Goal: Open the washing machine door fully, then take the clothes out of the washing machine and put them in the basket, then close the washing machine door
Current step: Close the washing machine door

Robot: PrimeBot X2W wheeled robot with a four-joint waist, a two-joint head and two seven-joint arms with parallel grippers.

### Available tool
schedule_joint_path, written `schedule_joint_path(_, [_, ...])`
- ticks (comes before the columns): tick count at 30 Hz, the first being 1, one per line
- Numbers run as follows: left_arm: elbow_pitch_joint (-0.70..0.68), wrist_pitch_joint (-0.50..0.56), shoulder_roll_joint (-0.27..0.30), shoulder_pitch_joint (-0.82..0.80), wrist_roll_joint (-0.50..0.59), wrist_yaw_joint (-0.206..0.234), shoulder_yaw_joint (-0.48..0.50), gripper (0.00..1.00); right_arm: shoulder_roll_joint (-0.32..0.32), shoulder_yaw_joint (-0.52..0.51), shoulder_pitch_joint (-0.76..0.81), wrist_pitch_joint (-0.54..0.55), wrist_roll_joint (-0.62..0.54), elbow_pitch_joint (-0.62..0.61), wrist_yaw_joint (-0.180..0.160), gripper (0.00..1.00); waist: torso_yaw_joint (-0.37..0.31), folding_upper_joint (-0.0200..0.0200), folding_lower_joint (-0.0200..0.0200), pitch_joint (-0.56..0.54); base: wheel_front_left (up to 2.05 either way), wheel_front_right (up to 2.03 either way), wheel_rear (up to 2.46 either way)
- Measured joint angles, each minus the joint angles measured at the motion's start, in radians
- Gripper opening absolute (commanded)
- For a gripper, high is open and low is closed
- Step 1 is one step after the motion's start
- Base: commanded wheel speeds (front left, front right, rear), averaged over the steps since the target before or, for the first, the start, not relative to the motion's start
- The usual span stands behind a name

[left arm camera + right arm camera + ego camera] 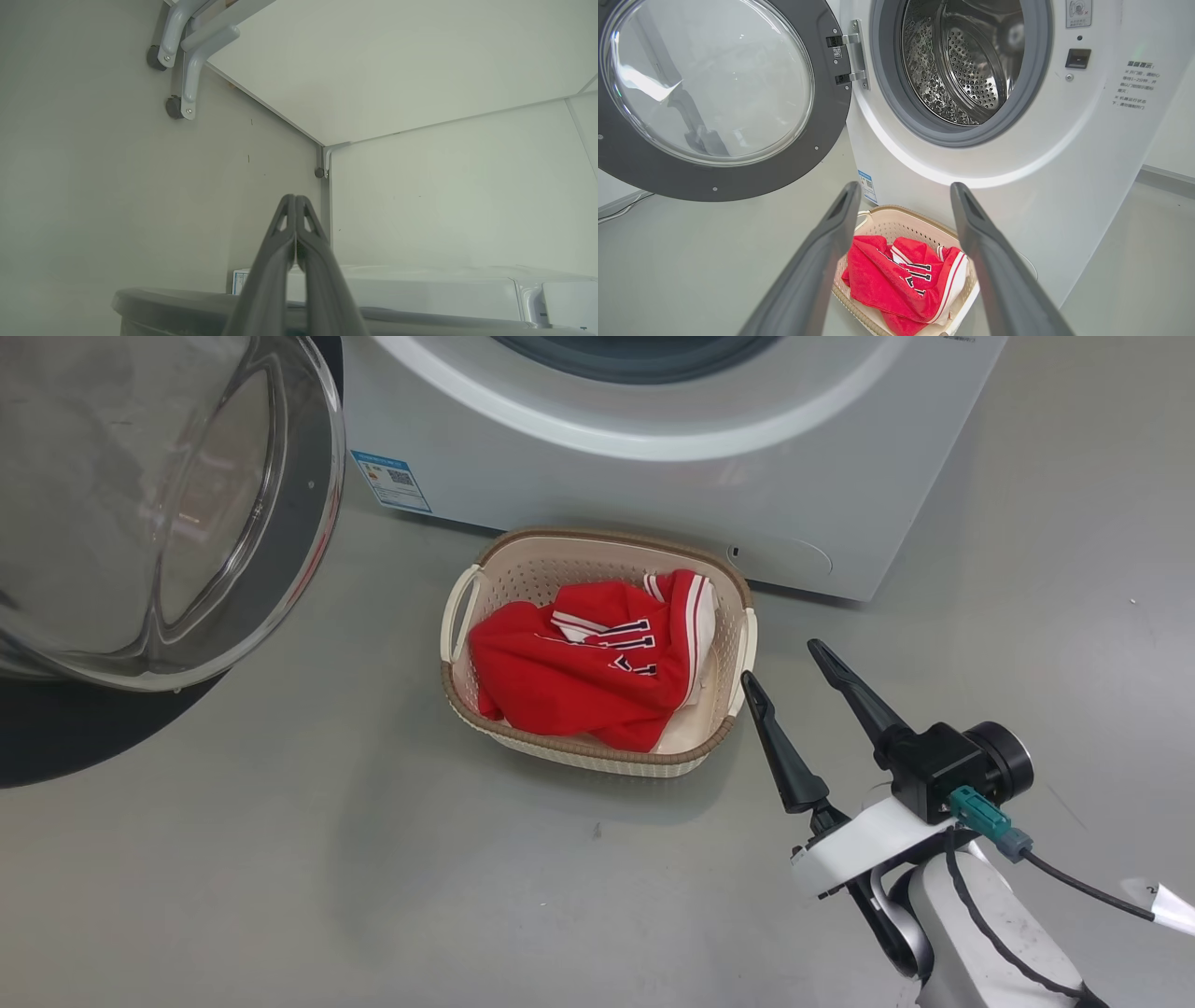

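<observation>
Now the red clothes (pixel 579 681) lie in the basket (pixel 597 761), the right claw (pixel 780 661) spread empty beside it, while the rigid, glossy door (pixel 714 184) hangs open, probably best pushed at its outer rim.

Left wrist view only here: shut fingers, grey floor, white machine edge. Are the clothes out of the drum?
Observer: Yes. The red jersey clothes lie in the cream perforated plastic basket, in front of the white front-loading washing machine.
Operator: Anything left inside?
Observer: The perforated steel drum is bare metal wherever the right wrist view shows it.
Operator: Door?
Observer: The round black-rimmed glass door stands wide open, clear of the opening.
</observation>
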Motion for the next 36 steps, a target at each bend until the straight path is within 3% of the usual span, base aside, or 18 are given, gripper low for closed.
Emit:
schedule_joint_path(29, [0.116, 0.230, 0.043, -0.045, -0.048, 0.016, -0.033, 0.00, 0.005, -0.002, 0.000, 0.000, 0.000, 0.001, 0.001, 1.00, -0.014, 0.0000, 0.0000, -0.011, 0.00, 0.00, 0.00])
schedule_joint_path(36, [0.119, 0.268, 0.040, -0.045, -0.047, -0.007, -0.062, 0.00, 0.007, -0.003, 0.000, 0.000, 0.000, 0.002, 0.001, 1.00, -0.013, 0.0000, 0.0000, -0.017, 0.00, 0.00, 0.00])
